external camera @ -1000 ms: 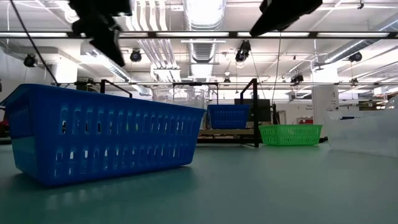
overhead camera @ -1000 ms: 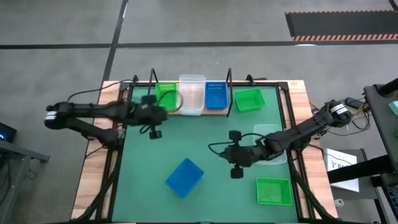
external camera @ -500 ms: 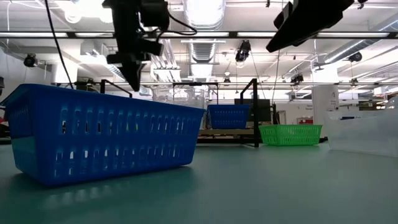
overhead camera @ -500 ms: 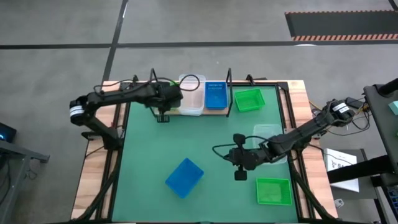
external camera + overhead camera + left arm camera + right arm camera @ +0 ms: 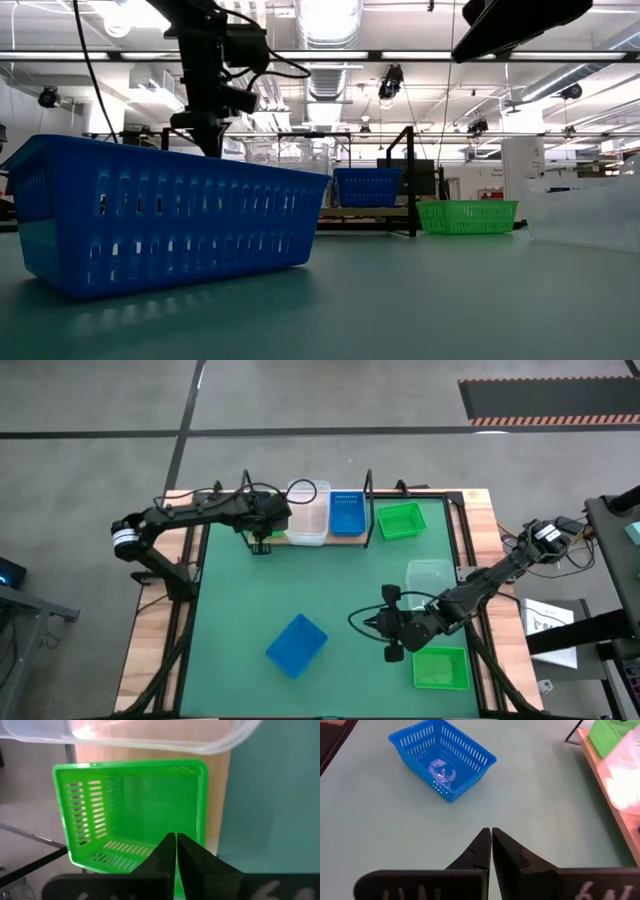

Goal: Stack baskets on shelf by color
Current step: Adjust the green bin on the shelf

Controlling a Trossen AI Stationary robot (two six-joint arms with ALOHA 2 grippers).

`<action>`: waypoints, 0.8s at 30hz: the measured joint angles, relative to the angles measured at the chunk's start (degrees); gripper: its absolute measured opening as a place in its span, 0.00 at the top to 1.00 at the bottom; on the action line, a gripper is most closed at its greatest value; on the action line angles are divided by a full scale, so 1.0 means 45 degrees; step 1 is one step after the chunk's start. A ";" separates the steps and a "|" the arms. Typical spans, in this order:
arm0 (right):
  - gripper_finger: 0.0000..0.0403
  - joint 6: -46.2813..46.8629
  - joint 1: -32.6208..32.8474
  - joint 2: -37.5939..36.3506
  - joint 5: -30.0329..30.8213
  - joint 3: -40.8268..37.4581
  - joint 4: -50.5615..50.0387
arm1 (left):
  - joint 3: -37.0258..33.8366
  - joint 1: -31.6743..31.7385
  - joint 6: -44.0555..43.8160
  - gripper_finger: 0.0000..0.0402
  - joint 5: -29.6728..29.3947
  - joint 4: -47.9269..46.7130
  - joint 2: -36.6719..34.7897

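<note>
While the pressed-together left claw (image 5: pixel 175 851) hovers over a green basket (image 5: pixel 132 812), the right claw (image 5: pixel 491 845) is also closed.

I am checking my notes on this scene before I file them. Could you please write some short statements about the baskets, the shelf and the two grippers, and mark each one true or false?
1. The left gripper is shut and holds nothing. True.
2. The left gripper hangs over the bright green perforated plastic basket on the light-brown wooden shelf. True.
3. The blue perforated plastic basket on the green table mat is held by the right gripper. False: it stands alone, and the right gripper is shut, empty, apart from it.
4. Three baskets stand on the mat off the shelf, all green. False: two green, one blue, one clear are off the shelf.
5. A clear see-through plastic basket stands on the shelf between the green and a blue basket. True.
</note>
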 joint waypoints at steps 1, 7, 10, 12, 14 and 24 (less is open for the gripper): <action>0.98 0.0086 0.0048 -0.0002 0.0130 0.0000 0.0000 | -0.0068 0.0007 0.0007 1.00 0.0000 -0.0002 -0.0005; 0.98 0.0192 0.0079 0.0000 0.0323 0.0000 -0.0005 | -0.0296 0.0029 0.0019 1.00 -0.0003 -0.0058 -0.0005; 0.98 0.0231 0.0079 0.0000 0.0325 0.0000 -0.0007 | -0.0303 0.0034 0.0019 1.00 0.0000 -0.0279 -0.0005; 0.98 0.0298 0.0079 0.0005 0.0323 0.0000 -0.0013 | -0.0313 0.0034 0.0019 1.00 0.0000 -0.0376 -0.0005; 0.98 0.0298 0.0079 0.0005 0.0323 0.0000 -0.0015 | -0.0381 0.0038 0.0019 1.00 0.0000 -0.0391 -0.0010; 0.98 0.0313 0.0079 0.0010 0.0323 -0.0005 -0.0024 | -0.0414 0.0117 -0.0063 1.00 0.0005 -0.0979 -0.0010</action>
